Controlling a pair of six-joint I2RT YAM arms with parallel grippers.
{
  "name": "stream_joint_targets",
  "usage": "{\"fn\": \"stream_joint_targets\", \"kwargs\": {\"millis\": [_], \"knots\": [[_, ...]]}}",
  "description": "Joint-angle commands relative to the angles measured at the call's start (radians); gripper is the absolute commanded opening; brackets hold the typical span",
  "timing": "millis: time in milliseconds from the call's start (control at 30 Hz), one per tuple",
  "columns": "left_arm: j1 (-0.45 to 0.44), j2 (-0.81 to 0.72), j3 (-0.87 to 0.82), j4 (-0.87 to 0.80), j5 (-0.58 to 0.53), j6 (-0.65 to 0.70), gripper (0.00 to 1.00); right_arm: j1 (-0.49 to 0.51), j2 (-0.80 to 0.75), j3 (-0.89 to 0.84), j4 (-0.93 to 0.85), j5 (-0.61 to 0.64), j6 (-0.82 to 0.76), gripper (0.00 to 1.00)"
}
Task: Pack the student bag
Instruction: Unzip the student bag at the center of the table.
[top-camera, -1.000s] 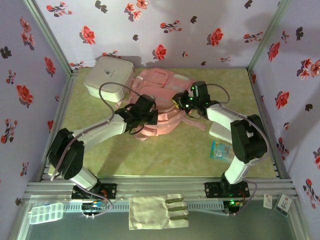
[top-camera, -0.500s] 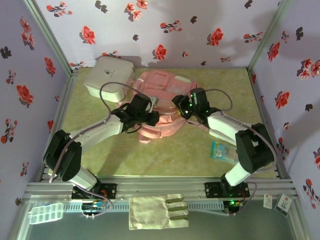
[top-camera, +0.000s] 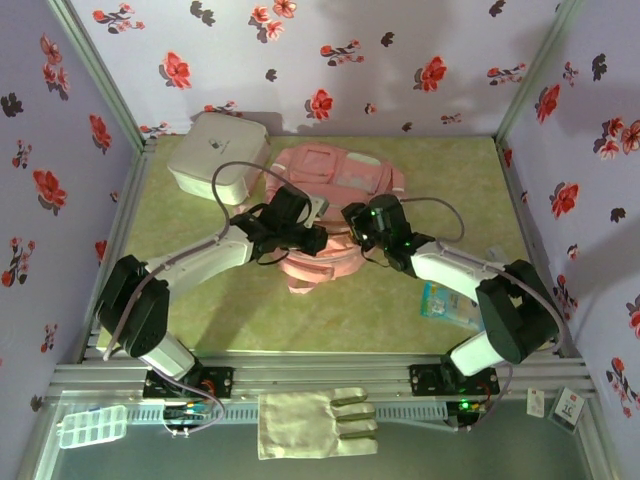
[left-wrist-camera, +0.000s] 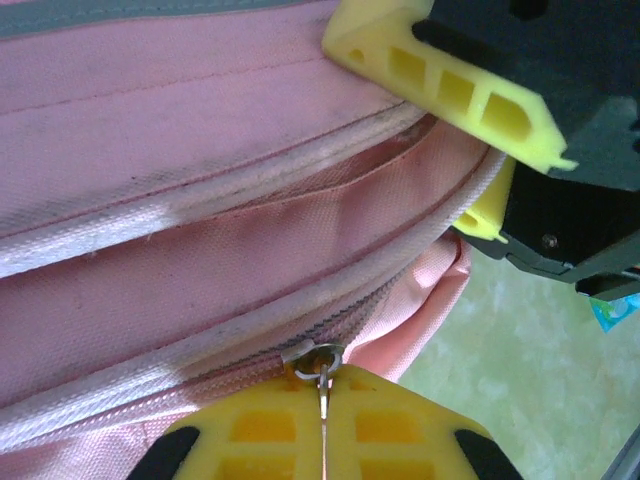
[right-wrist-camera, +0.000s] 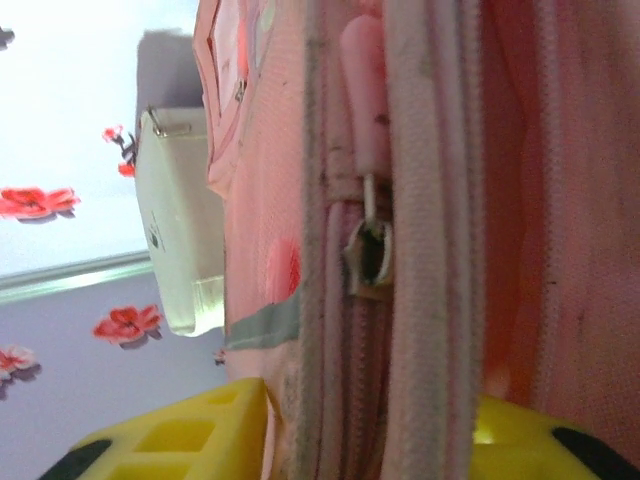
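The pink student bag (top-camera: 335, 175) lies at the middle back of the table. My left gripper (top-camera: 305, 232) is at its near left edge, shut on a metal zipper pull (left-wrist-camera: 322, 372) that sticks out between the yellow fingertips of the left gripper (left-wrist-camera: 325, 405). My right gripper (top-camera: 357, 226) faces it from the right. Its yellow fingers (left-wrist-camera: 450, 85) straddle the bag's piped edge. In the right wrist view the zipped seam with its slider (right-wrist-camera: 368, 258) fills the gap of the right gripper (right-wrist-camera: 370, 440), not yet pinched.
A white rounded box (top-camera: 215, 155) stands at the back left, touching the bag. A blue packet (top-camera: 445, 302) lies on the green mat by the right arm. Flowered walls close in three sides. A cloth (top-camera: 315, 422) and a plastic organiser (top-camera: 92, 425) lie beyond the front rail.
Both grippers came closer together at the bag's near edge; the right one slid toward me. The bag's near part has bunched up. The right jaws opened, and are now closing on the seam.
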Motion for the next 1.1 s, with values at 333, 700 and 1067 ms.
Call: {"fn": "stream_joint_targets", "kwargs": {"millis": [333, 700, 1067], "knots": [[0.04, -0.051, -0.043, 0.01, 0.049, 0.152, 0.0, -0.121, -0.064, 0.028, -0.081, -0.099, -0.141, 0.13], [0.101, -0.041, -0.022, -0.056, 0.05, 0.28, 0.0, -0.284, -0.104, 0.076, -0.21, -0.258, -0.32, 0.12], [0.179, -0.024, -0.016, 0.025, 0.047, 0.293, 0.0, -0.38, -0.023, 0.22, -0.308, -0.334, -0.466, 0.13]]}}
